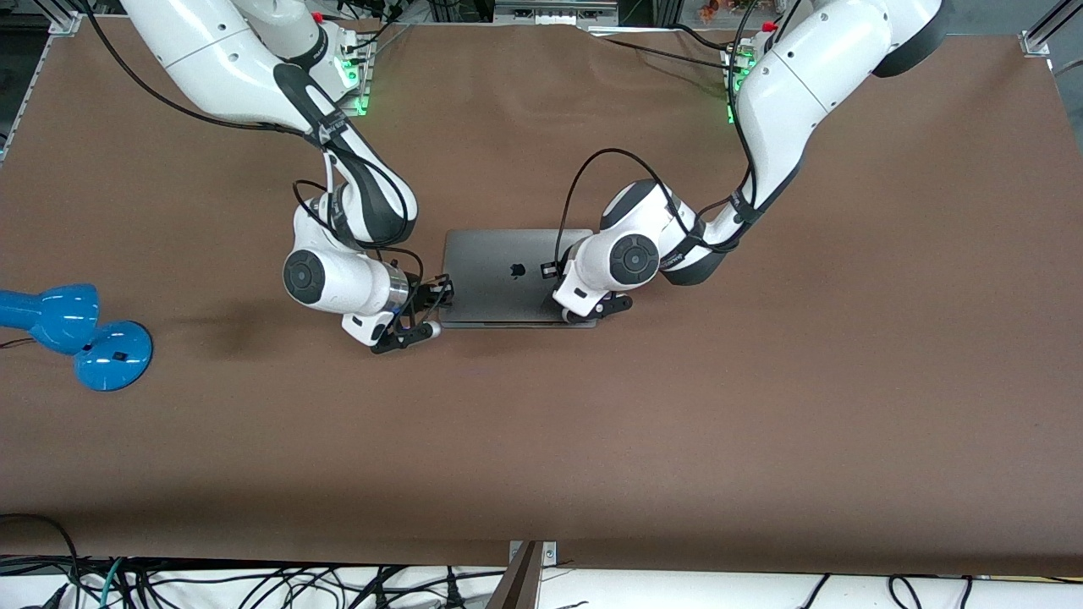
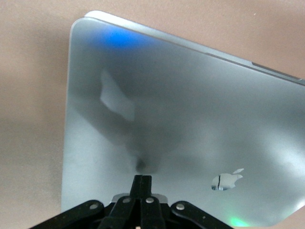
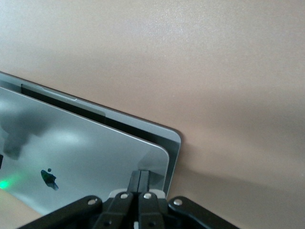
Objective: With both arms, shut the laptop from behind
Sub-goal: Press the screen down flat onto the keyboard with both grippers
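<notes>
Grey metal laptop (image 1: 508, 275) sits mid-bench, lid nearly down; logo faces up. Right wrist view shows a thin dark gap between lid and base at one corner, so not fully shut.

Left claw (image 2: 142, 183), fingers pressed together and holding nothing, rests its tip on the lid near the logo, at the left arm's end of the laptop. Right claw (image 3: 139, 179), fingers likewise together and empty, presses on the lid's corner at the right arm's end, close to the edge.

Brown bench (image 1: 761, 381) otherwise carries a blue desk lamp (image 1: 72, 334), lying well apart toward the right arm's end.

Step judged: final press-down, task almost done.

Risks from here:
- right claw sits so near the corner it could slide off the smooth lid onto the bench, leaving that side up.
- uneven push from the two arms could twist the lid or skate the laptop across the bench.
- hard pointed contact may scratch the metal.
</notes>
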Available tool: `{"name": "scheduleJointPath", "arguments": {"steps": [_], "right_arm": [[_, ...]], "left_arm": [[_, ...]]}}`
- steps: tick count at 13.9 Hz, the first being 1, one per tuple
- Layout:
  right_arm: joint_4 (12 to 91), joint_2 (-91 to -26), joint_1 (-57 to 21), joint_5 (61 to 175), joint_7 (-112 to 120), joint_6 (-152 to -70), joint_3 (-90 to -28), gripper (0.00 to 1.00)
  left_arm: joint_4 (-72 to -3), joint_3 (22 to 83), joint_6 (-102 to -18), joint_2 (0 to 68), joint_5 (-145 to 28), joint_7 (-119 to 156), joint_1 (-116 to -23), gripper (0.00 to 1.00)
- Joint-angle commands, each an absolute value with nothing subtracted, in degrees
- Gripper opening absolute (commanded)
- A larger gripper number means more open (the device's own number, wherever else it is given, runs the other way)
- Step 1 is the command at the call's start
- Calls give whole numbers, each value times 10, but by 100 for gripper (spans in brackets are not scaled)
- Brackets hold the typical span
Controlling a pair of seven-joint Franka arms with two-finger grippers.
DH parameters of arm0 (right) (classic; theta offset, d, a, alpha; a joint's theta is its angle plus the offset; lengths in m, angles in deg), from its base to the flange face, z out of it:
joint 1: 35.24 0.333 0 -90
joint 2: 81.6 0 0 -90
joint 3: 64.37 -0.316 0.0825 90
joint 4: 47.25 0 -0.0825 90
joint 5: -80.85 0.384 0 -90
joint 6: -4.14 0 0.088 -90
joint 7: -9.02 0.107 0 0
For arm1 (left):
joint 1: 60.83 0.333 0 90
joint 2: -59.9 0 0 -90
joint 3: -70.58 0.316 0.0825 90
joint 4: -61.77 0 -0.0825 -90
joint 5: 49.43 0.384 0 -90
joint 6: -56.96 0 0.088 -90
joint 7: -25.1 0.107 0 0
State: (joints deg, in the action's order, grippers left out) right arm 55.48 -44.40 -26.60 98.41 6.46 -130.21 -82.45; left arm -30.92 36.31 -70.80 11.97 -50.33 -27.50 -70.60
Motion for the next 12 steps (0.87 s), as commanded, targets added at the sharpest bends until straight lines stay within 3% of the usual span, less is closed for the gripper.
{"name": "scheduleJointPath", "arguments": {"steps": [1, 12], "right_arm": [[536, -429, -263, 990, 56, -1301, -826, 0], [523, -397, -262, 992, 56, -1338, -826, 0]], "left_arm": [[-292, 367, -709, 109, -484, -273, -714, 0], [-293, 367, -733, 92, -463, -274, -714, 0]]}}
